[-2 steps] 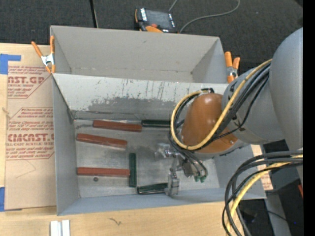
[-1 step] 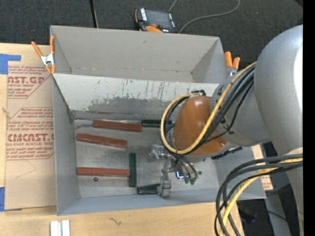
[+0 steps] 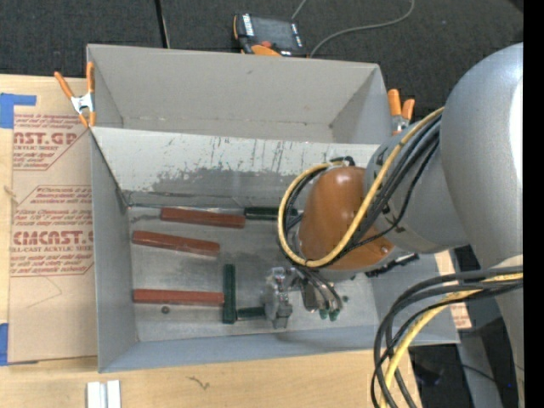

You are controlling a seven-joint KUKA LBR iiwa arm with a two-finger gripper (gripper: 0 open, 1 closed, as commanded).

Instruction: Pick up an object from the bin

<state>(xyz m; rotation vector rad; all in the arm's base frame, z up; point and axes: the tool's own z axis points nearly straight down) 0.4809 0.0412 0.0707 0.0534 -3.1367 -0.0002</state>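
The hand (image 3: 297, 300) is low over the floor of the grey metal bin (image 3: 229, 92), near its front wall, under the arm's orange cover (image 3: 336, 211). Whether the hand is wide or narrow, I cannot tell. Just to its left lies a dark green L-shaped bar (image 3: 229, 291); the short leg of this bar reaches up to the hand. Three red-brown flat sticks (image 3: 174, 243) lie further to the left, and the nearest one touches the bar's long leg.
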